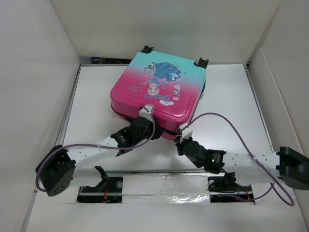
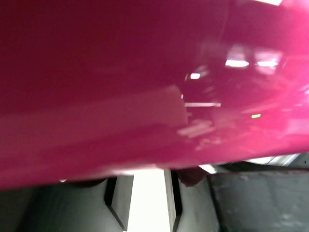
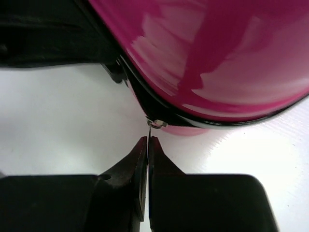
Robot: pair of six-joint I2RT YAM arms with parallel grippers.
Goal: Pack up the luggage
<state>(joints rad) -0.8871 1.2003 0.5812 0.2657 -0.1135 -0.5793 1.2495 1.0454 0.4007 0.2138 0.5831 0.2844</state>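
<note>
Centrally on the white tabletop (image 1: 96,106) lies the closed luggage (image 1: 159,92). The left hand (image 1: 146,113) sits at its near pink edge, fingers (image 2: 118,203) slightly spread, the shell filling its camera. The right hand (image 3: 148,140), tips pressed together, meets the metal zip pull (image 3: 157,123).

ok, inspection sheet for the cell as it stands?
Surface: white table, carrying only the suitcase and arms.
Job's things: suitcase lying flat, lid up, wheels at the far side.
Clutter: nothing seen.
Grippers: left gripper open, close against the near pink shell; right gripper shut, tips just under the zip pull; cannot tell if it pinches it.
Cables: purple cables loop off both arms; no snag seen.
Surroundings: white walls on three sides.
</note>
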